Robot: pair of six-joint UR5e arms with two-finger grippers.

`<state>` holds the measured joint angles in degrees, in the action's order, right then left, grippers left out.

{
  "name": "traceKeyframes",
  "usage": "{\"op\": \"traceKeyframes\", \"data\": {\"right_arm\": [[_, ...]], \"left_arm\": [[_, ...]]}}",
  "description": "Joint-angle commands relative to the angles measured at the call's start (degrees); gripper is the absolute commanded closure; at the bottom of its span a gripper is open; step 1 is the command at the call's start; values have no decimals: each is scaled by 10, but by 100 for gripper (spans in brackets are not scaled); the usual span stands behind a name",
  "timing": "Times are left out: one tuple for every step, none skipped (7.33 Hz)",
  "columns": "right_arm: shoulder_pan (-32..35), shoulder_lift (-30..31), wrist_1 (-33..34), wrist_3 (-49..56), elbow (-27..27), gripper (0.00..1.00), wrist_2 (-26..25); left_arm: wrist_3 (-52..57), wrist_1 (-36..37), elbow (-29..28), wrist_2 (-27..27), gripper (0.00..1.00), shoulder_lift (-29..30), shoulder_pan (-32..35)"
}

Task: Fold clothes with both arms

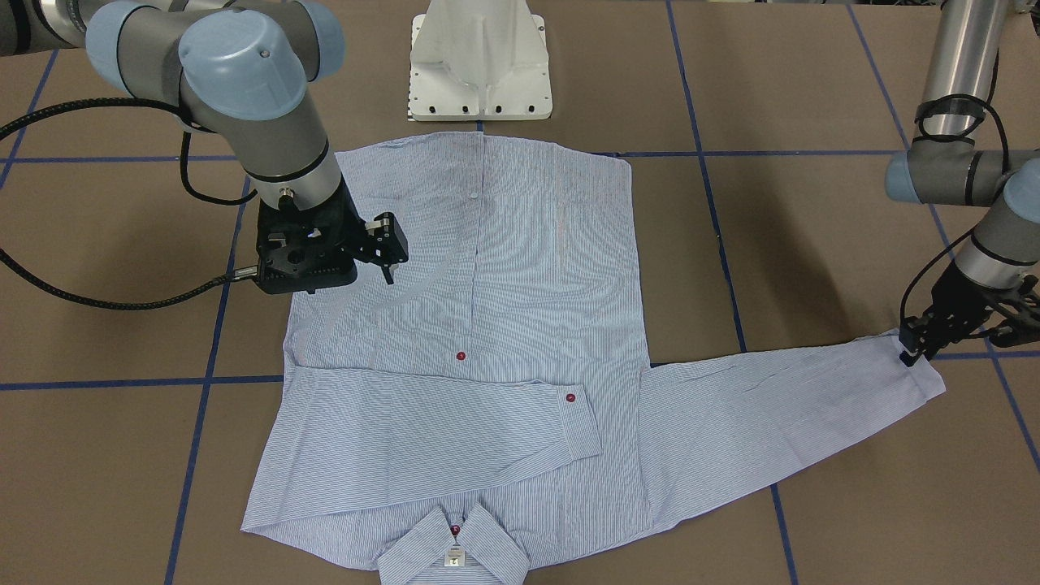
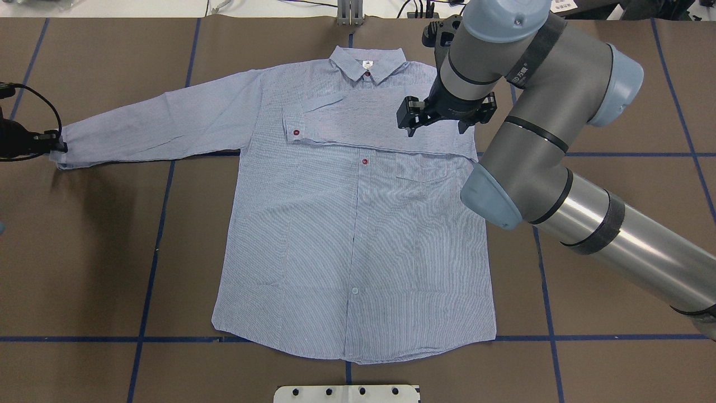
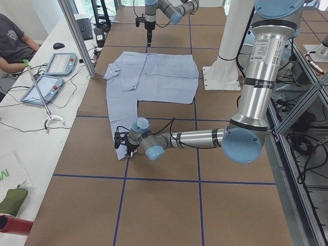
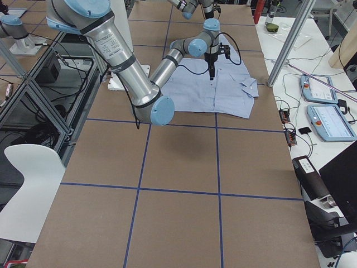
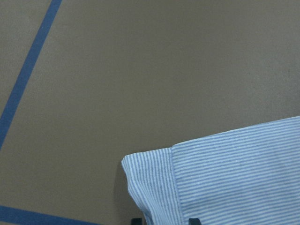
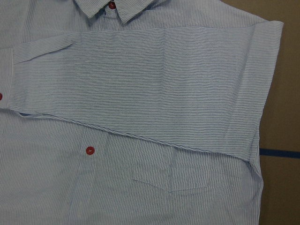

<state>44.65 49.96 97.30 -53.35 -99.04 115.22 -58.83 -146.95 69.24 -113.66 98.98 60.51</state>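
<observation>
Overhead and front cameras face oppositely, sharing the shirt (image 2: 358, 235); wrist cameras seemingly close

Shirt (image 1: 520, 268): thin woven cloth, matt, finely striped, lightly creased. Its buttons (image 1: 461, 356): red, small, hard-looking, with a slight shine. Tabletop (image 1: 812, 244): brown cover, matt, paper-like, faintly grained. Tape lines (image 1: 211, 341) on it: blue, smooth, dull. Right arm (image 2: 559, 73): grey casing, satin finish. Its tube (image 2: 632, 246) was bare metal, glossy, with bright highlights; joint caps (image 2: 615, 84) were light blue smooth plastic. Cable (image 1: 106, 305): black braided sheath, rough. Base (image 1: 479, 57): white, smooth, semi-gloss.
</observation>
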Motion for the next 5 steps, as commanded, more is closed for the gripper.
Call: {"op": "traceKeyframes", "data": {"right_arm": [[0, 0, 0, 0, 0, 0, 0], [0, 0, 0, 0, 0, 0, 0], [-1, 0, 0, 0, 0, 0, -1], [-3, 0, 0, 0, 1, 0, -2], [-4, -1, 0, -1, 1, 0, -3]], "left_arm": [[1, 0, 5, -3, 65, -2, 0], [3, 0, 4, -3, 64, -2, 0], [5, 0, 5, -3, 60, -5, 0], [5, 0, 9, -2, 60, -8, 1], [5, 1, 11, -1, 60, -10, 1]]}}
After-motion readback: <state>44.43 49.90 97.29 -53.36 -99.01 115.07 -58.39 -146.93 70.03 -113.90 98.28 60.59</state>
